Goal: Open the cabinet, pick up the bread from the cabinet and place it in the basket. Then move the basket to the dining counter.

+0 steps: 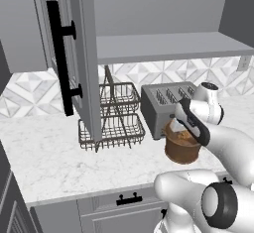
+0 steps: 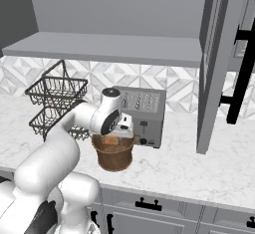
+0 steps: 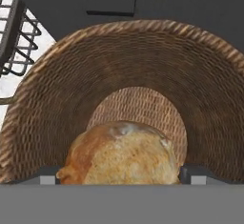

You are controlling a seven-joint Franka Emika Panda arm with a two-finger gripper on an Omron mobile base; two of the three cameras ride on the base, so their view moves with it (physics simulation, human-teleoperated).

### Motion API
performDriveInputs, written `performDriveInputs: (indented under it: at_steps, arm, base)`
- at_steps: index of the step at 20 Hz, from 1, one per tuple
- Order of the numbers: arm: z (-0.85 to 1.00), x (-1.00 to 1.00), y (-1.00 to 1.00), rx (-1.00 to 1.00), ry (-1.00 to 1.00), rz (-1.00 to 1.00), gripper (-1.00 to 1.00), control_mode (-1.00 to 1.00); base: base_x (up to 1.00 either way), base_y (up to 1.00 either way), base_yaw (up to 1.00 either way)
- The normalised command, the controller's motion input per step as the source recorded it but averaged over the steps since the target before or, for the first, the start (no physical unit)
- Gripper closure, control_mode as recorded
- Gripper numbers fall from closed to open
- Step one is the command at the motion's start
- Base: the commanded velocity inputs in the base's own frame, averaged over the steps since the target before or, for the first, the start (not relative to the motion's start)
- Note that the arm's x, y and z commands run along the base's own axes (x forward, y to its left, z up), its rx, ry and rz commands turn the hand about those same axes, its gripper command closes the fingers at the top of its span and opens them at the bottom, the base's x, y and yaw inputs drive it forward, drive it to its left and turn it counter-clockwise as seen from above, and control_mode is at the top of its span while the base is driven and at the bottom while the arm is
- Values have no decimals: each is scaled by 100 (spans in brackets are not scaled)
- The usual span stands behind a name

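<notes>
So the gripper (image 3: 119, 178) is parked right over the mouth of the basket (image 2: 114, 156), pointing down into it. In the hand view the two finger tips (image 3: 47, 178) stand far apart at the bottom edge, one on each side of the bread (image 3: 121, 154), so the jaws are spread wide. The roll sits between them, up in the mouth of the basket. I honestly can't tell from these shots whether the pads are touching the crust or just sitting beside it.

The basket stands on the white marble-look desk (image 1: 59, 157), just in front of the silver toaster (image 2: 144, 111); from the left base view it looks almost touching the toaster's front corner. You can catch a bit of golden-brown bread over the rim in the right base view too.

The cabinet (image 1: 163, 43) above is open: one solid grey door (image 1: 82, 53) swings out on the left with its long black bar handle (image 1: 58, 58) facing the camera, and the other door (image 2: 211, 63) hangs open on the right side. The shelf inside is a plain grey slab.

Left of the toaster is the two-tier black wire rack (image 1: 116, 118), standing upright on the desk against the patterned tile backsplash (image 1: 30, 90). Grey drawers with short black pulls (image 1: 128, 198) run along under the desk edge.
</notes>
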Motion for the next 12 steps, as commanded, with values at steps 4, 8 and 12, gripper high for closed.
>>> performDriveInputs:
  at_steps: [4,8,12]
  arm:
    - [-42,17,0,0,-3,0,100,-100]
    - [-15,2,0,0,0,0,100,-100]
    - [0,0,13,0,4,0,-100,-100]
  base:
    - [0,0,0]
    - [0,0,0]
    - [0,0,0]
